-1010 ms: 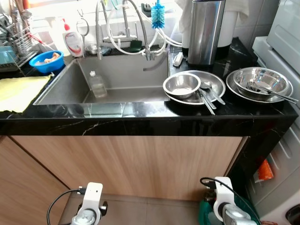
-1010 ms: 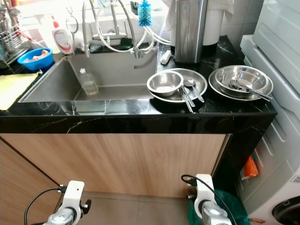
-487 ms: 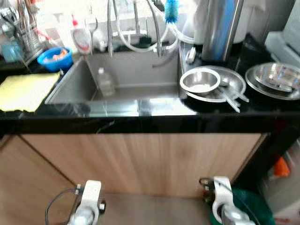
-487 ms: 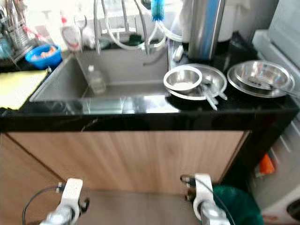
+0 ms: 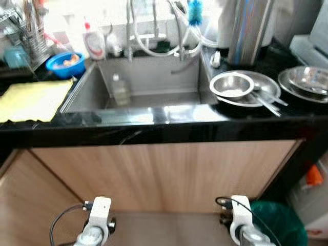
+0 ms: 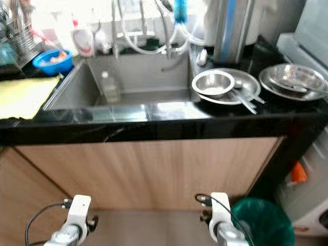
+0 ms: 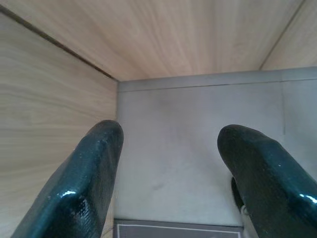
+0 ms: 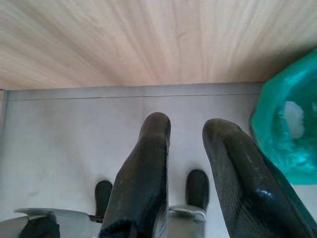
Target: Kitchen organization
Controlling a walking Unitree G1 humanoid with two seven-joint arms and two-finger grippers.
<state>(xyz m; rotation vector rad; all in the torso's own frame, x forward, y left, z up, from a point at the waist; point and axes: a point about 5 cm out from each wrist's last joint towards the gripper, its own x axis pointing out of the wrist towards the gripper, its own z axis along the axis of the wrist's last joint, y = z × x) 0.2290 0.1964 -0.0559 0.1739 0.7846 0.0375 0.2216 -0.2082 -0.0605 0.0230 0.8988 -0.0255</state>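
On the black marble surface [image 5: 169, 130], right of the steel sink [image 5: 148, 87], a small round steel bowl [image 5: 231, 85] is seen resting in a shallow steel plate [image 5: 256, 92] beside loose cutlery. It is judged light, stiff and slippery, best taken by its rim. Both arms are hung low: the left pincer [image 7: 168, 163] is spread wide and empty, the right pincer [image 8: 190, 163] narrowly parted and empty.

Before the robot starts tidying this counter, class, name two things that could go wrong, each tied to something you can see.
1. Utensils lie loose across the plate beside the small steel bowl; lifting the bowl or plate could send them sliding off.
2. The second steel bowl sits near the counter's right end, so a nudge might push it over the edge.
3. Both pincers, left and right, hang low by the wooden cabinet front; raising them carelessly could strike the counter edge.
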